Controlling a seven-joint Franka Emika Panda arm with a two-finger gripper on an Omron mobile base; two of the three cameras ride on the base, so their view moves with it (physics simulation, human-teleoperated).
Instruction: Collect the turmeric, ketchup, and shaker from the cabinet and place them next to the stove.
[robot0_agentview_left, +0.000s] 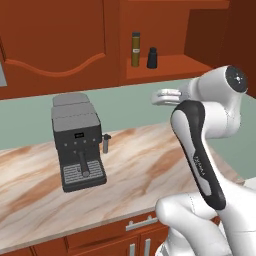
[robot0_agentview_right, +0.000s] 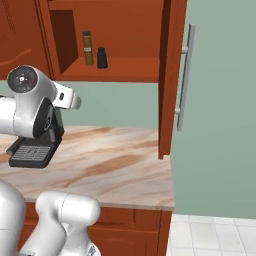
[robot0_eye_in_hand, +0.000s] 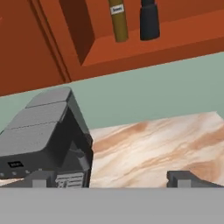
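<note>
Turmeric (robot0_eye_in_hand: 117, 19) and shaker (robot0_eye_in_hand: 149, 21) stood side by side in the cabinet (robot0_eye_in_hand: 144, 46) niche, well above and beyond the gripper (robot0_eye_in_hand: 111, 178), jaws spread wide, nothing between them

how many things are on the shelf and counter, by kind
olive-brown turmeric jars: 1
black shakers: 1
dark grey espresso machines: 1
total: 3; the jar and shaker stand on the cabinet shelf, the machine on the counter.
</note>
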